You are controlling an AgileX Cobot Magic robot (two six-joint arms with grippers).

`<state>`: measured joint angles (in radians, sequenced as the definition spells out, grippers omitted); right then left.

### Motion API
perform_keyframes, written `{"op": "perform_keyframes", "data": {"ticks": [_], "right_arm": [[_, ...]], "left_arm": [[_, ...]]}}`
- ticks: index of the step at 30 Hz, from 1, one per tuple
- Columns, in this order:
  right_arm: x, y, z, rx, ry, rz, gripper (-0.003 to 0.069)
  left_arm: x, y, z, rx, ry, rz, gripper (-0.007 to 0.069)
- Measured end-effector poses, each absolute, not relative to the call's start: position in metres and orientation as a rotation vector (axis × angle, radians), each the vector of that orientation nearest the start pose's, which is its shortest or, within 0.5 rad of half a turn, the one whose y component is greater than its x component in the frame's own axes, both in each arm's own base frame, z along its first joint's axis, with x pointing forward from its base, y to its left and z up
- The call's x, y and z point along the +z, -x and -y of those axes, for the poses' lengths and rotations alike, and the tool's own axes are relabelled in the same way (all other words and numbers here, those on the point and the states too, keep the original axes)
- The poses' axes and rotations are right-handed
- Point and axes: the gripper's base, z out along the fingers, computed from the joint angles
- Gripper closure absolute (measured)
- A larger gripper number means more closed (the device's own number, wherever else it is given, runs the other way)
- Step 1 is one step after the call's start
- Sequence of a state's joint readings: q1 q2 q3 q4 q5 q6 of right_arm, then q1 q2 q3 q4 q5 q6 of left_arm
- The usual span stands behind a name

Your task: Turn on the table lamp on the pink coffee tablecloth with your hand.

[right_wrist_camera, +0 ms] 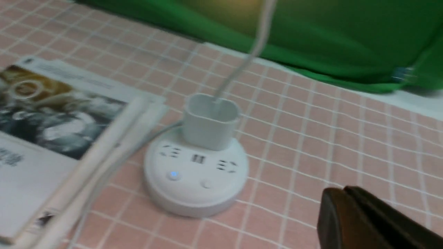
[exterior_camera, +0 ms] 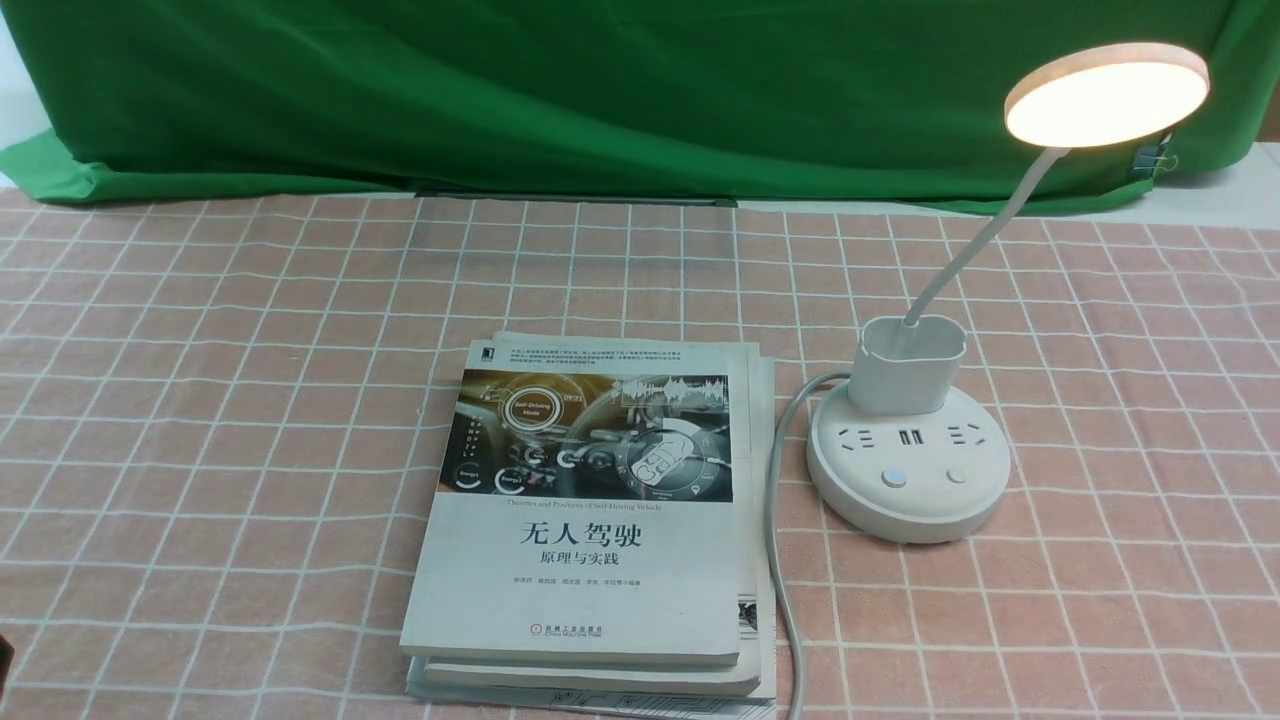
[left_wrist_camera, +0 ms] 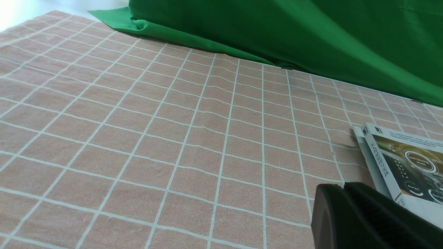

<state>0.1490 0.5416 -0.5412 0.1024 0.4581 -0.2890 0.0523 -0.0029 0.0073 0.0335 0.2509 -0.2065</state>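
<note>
The white table lamp [exterior_camera: 908,440] stands on the pink coffee tablecloth [exterior_camera: 200,400] at the right, and its round disc head [exterior_camera: 1106,93] glows warm. One button on the round base [exterior_camera: 894,477] shows a blue light; the other [exterior_camera: 957,474] is plain. In the right wrist view the lamp base [right_wrist_camera: 195,173] lies ahead of my right gripper [right_wrist_camera: 344,189], which is shut, holds nothing and is apart from the base. My left gripper [left_wrist_camera: 343,186] is shut and empty over bare cloth beside the books. No arm or hand appears in the front view.
A stack of white books [exterior_camera: 590,520] lies at the middle of the cloth, left of the lamp. The lamp's grey cord [exterior_camera: 778,560] runs along the books' right side toward the front edge. A green cloth [exterior_camera: 600,90] hangs along the back.
</note>
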Motion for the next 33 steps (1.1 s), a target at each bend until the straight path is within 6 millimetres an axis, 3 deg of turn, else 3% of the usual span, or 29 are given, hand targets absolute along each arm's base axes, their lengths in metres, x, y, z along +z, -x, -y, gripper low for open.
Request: {"op": "perform_keyframes", "data": {"ticks": [5,6,12,33], "right_arm": [[0.27,-0.084,-0.008,-0.052,0.224,-1.793,0.0633],[0.249,-0.078,-0.005,-0.066,0.192,-1.762,0.0633],[0.198,-0.062,-0.003,-0.078,0.159,-1.701,0.0632],[0.188,-0.055,-0.004,-0.034,0.129,-1.741,0.0629]], "left_arm": [[0.188,-0.055,-0.004,-0.082,0.203,-1.728,0.0606],[0.188,-0.055,-0.004,-0.082,0.203,-1.728,0.0606],[0.188,-0.055,-0.004,-0.082,0.203,-1.728,0.0606],[0.188,-0.055,-0.004,-0.082,0.203,-1.727,0.0606]]}}
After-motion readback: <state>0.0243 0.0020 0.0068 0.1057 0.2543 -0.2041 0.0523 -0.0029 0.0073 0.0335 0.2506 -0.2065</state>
